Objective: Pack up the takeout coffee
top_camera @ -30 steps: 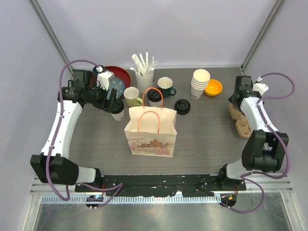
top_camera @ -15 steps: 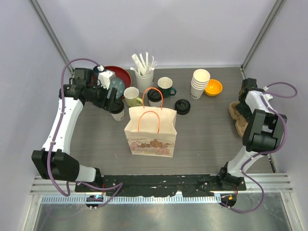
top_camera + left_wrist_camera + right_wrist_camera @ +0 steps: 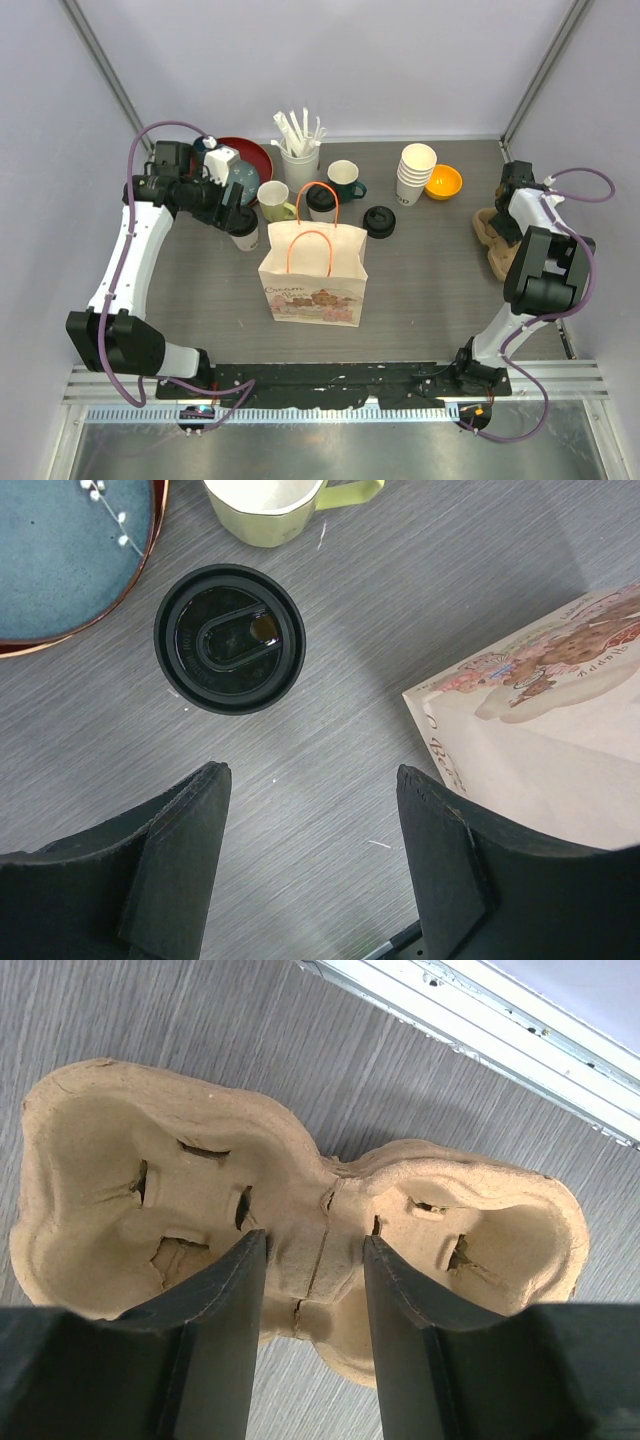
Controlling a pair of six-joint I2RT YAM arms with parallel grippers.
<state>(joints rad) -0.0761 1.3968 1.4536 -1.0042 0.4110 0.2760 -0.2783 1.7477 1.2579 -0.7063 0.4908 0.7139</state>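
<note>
One takeout coffee [image 3: 229, 638], a cup seen from above by its black lid, stands on the table just ahead of my left gripper [image 3: 310, 775]. That gripper is open and holds nothing. In the top view it [image 3: 237, 215] hovers over this cup [image 3: 244, 238], left of the paper bag [image 3: 313, 270]. A second lidded coffee [image 3: 321, 200] stands behind the bag. My right gripper [image 3: 315, 1245] is down on a brown pulp cup carrier [image 3: 110, 1160], its jaws pressed against both sides of the middle ridge. The carrier [image 3: 497, 260] lies at the table's right edge.
The bag's printed side [image 3: 540, 740] is close to my left gripper's right finger. A yellow-green mug [image 3: 272, 197], a blue plate [image 3: 245, 178] in a red bowl, a green mug [image 3: 345, 178], a cup of straws [image 3: 298, 150], stacked lidless cups [image 3: 416, 172], an orange bowl [image 3: 443, 181] and a loose black lid [image 3: 380, 220] stand behind.
My right arm folded in over the cup carrier and its jaws narrowed onto the middle ridge. The left gripper stayed over the coffee cup, hardly moving.
</note>
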